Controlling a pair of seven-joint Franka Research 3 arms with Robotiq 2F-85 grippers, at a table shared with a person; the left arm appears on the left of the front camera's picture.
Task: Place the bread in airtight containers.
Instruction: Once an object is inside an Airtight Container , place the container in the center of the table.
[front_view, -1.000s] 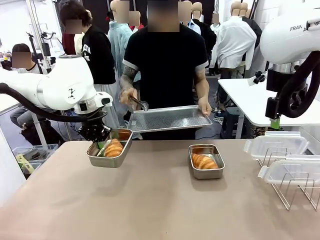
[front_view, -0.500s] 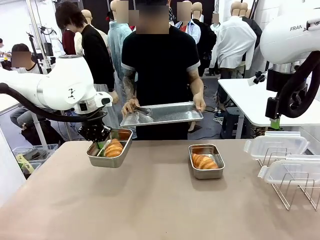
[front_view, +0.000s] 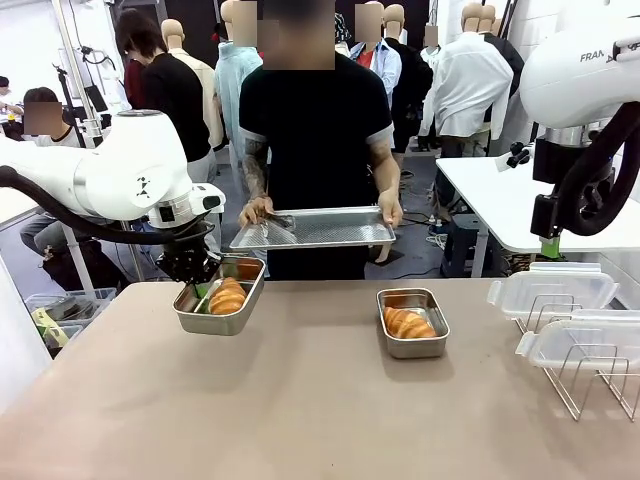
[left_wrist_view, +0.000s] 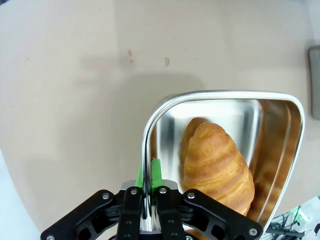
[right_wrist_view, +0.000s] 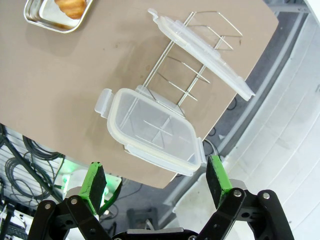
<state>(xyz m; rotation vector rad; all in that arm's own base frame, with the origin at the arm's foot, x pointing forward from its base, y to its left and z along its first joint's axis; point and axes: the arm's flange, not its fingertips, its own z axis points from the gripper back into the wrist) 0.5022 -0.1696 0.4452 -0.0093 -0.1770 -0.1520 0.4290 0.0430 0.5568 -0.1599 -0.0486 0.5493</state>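
— While a roll (front_view: 227, 296) lies in the left tin (front_view: 212, 325) and another in the right tin (front_view: 412, 348) on the table (front_view: 320, 400), what holds?
— Left tool (left_wrist_view: 149, 172), pinched shut on the left rim: stiff, likely slick steel. Right tool (right_wrist_view: 155, 170) gapes empty over light lids (right_wrist_view: 150, 127); take their edges.

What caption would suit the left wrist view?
Left end effector pinching the rim of a steel tin holding a croissant.
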